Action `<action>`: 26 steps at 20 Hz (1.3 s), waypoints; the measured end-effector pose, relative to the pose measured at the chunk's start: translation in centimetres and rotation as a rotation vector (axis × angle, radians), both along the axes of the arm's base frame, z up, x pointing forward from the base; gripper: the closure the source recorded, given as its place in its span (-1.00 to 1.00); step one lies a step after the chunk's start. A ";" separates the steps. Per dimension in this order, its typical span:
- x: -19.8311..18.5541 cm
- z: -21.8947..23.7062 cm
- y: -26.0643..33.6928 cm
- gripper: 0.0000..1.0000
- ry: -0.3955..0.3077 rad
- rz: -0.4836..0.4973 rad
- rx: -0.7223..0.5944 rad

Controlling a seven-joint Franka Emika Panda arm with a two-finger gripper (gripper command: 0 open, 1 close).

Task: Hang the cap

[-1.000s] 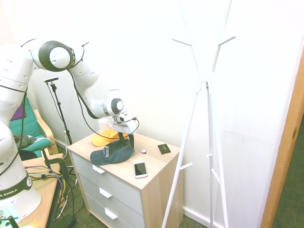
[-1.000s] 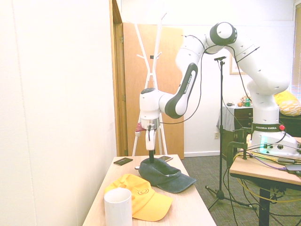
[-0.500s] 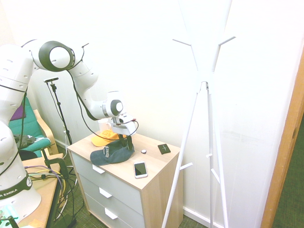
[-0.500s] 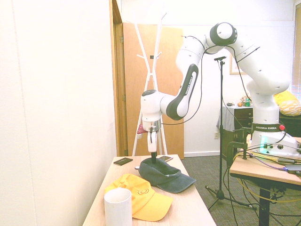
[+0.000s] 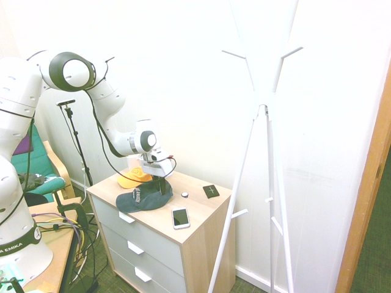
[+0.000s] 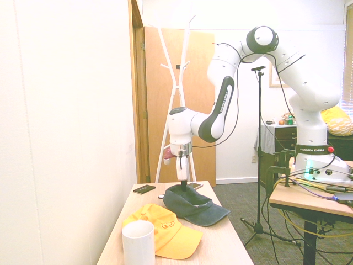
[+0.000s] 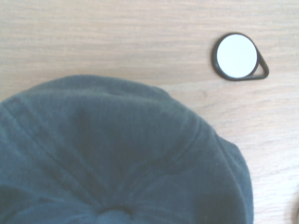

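The dark navy cap (image 5: 143, 196) lies on the wooden drawer chest, its brim pointing to the front-left edge. In the second exterior view the cap (image 6: 196, 205) sits behind a yellow one. My gripper (image 5: 161, 189) points straight down and touches the cap's crown near its rear. From the other side the gripper (image 6: 183, 185) reads as one dark stem sunk into the fabric. The wrist view shows the cap's (image 7: 117, 158) crown seams and top button. The white coat stand (image 5: 263, 104) rises to the right of the chest.
A yellow-orange cap (image 6: 165, 232) and a white mug (image 6: 138, 243) stand beside the navy cap. A phone (image 5: 180, 218), a small black square (image 5: 211, 190) and a round white disc (image 7: 236, 56) lie on the chest top (image 5: 195, 226). The wall runs close behind.
The gripper has come down onto the cap's crown and its jaws, wide apart a second ago, have narrowed. The cap has stayed in place.
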State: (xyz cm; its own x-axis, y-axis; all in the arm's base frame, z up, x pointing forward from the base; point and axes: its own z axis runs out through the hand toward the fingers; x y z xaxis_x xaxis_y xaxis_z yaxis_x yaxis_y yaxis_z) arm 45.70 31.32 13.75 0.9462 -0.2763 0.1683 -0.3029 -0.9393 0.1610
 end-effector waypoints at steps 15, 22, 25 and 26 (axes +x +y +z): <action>-6.5 18.1 -0.4 1.00 -0.304 0.123 -0.277; -4.9 36.9 -7.6 1.00 -0.601 0.015 -0.557; -4.5 43.7 -10.7 1.00 -0.705 -0.052 -0.661; -4.4 45.6 -11.5 1.00 -0.732 -0.068 -0.688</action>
State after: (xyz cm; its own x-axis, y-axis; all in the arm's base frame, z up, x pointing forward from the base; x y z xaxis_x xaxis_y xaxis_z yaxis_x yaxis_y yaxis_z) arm 41.30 19.86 59.37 0.5322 0.0497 0.8451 -0.5941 -0.6893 0.4147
